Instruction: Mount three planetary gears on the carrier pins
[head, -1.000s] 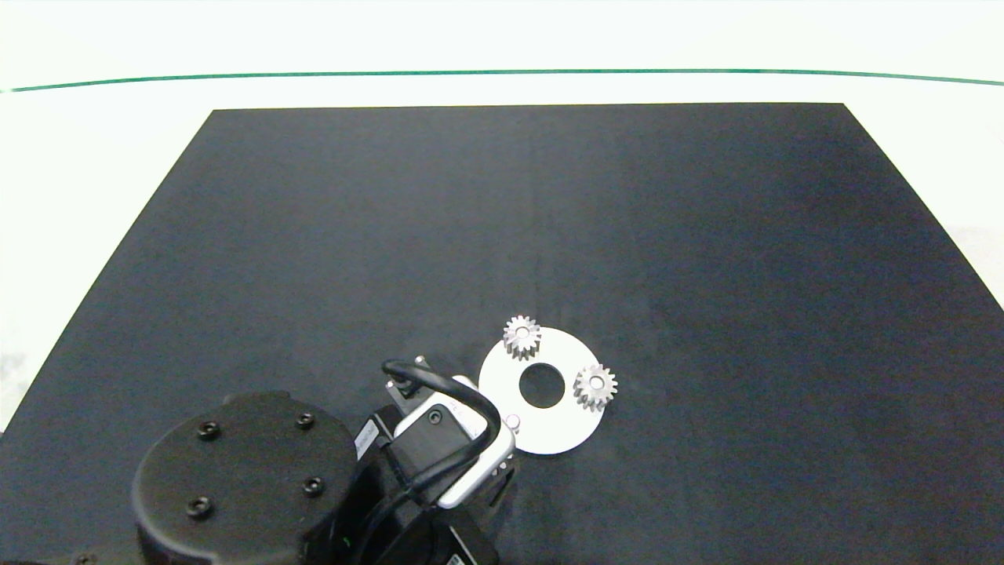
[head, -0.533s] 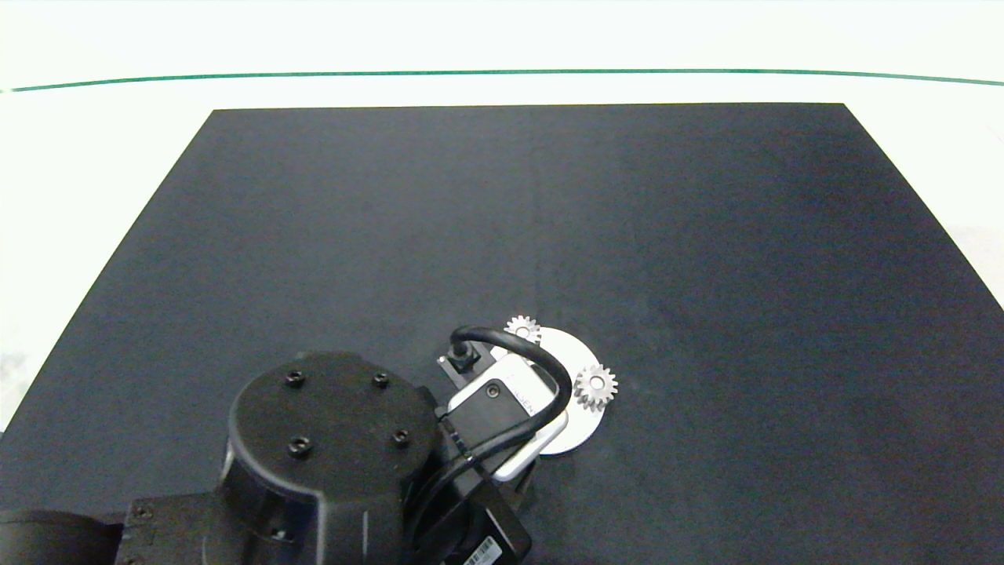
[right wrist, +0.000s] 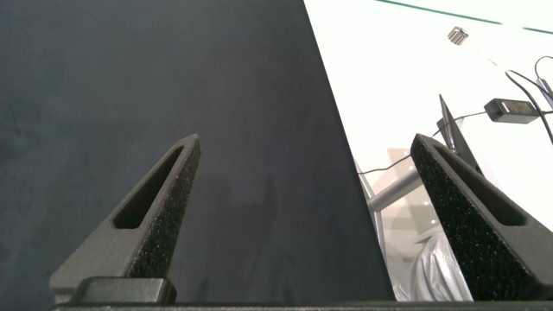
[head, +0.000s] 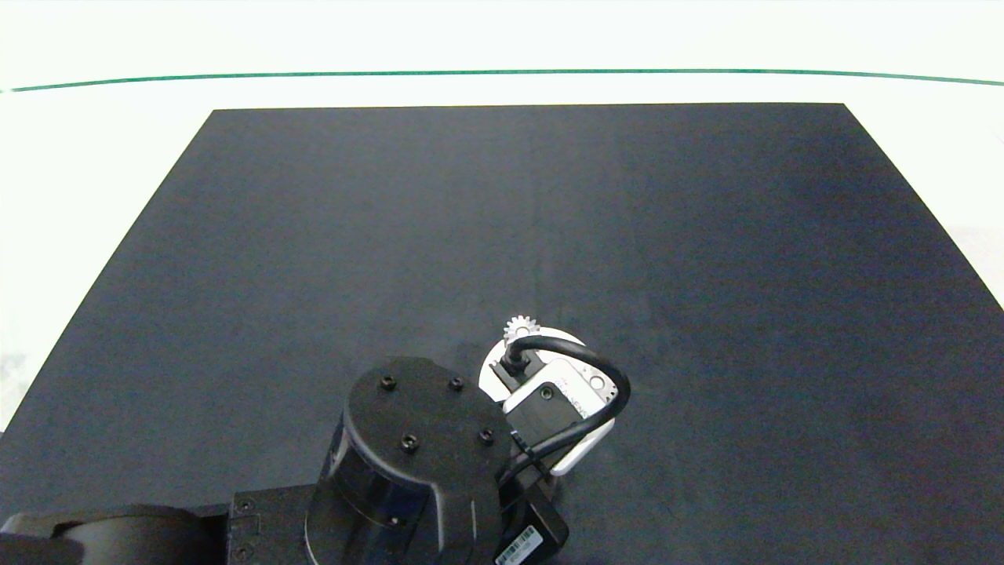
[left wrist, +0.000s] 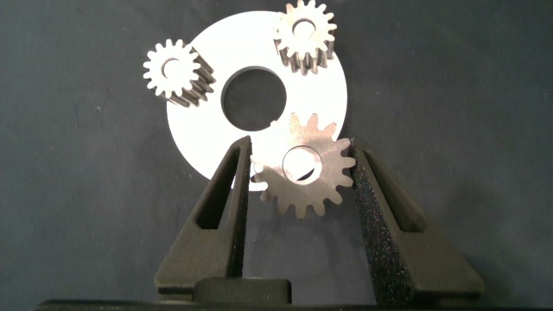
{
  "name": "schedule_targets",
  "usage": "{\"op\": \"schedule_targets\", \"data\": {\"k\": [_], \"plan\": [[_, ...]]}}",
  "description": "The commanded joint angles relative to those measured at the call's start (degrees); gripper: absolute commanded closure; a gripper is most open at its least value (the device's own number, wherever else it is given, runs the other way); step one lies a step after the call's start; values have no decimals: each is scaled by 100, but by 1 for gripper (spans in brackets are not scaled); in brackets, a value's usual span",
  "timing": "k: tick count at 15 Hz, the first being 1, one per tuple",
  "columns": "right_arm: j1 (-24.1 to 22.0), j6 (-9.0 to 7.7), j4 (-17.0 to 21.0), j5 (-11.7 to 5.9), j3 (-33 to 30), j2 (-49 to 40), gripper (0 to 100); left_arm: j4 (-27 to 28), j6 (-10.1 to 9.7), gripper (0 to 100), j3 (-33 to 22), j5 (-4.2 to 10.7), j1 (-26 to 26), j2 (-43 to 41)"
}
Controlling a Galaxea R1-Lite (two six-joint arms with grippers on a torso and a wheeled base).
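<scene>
Left gripper (left wrist: pixel 298 168) clamped on a silvery planetary gear (left wrist: pixel 304 166), held flat between the two foam-lined fingers (left wrist: pixel 367 194), teeth pressed into the pads on both sides. Hovering above the near edge of the white carrier disc (left wrist: pixel 207 130), with a white carrier pin (left wrist: pixel 257 177) peeking out just beside the held gear's rim and white showing through its centre hole. Farther out on the disc, two more planetary gears seated on their pins: one (left wrist: pixel 175 72) at the rim on one side of the large centre hole (left wrist: pixel 252 93), the other (left wrist: pixel 305 36) at the far rim. In the head view, left arm (head: pixel 416 455) covering most of the disc (head: pixel 490 375), one seated gear (head: pixel 522 328) peeking out beyond it, the other partly showing inside the cable loop. All on a black mat (head: pixel 314 235). Right gripper (right wrist: pixel 320 225) spread wide and empty, over the mat's edge, well apart from the disc.
</scene>
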Motion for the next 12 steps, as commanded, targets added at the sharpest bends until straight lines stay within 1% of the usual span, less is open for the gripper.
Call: {"op": "schedule_targets", "data": {"k": [1, 3, 5, 8, 12], "plan": [[-15, -16, 0, -18, -82, -5, 0, -15, 28, 93, -45, 11, 81, 95], [-15, -16, 9, -10, -100, -22, 0, -23, 64, 93, -115, 20, 213, 166], [-15, -16, 9, -10, -100, -22, 0, -32, 55, 93, -124, 20, 257, 210], [-15, -16, 9, -1, -109, -31, 0, -190, 64, 93, -124, 20, 354, 333], [-15, -16, 9, -1, -144, -49, 0, -199, 55, 93, -89, 11, 442, 412]]}}
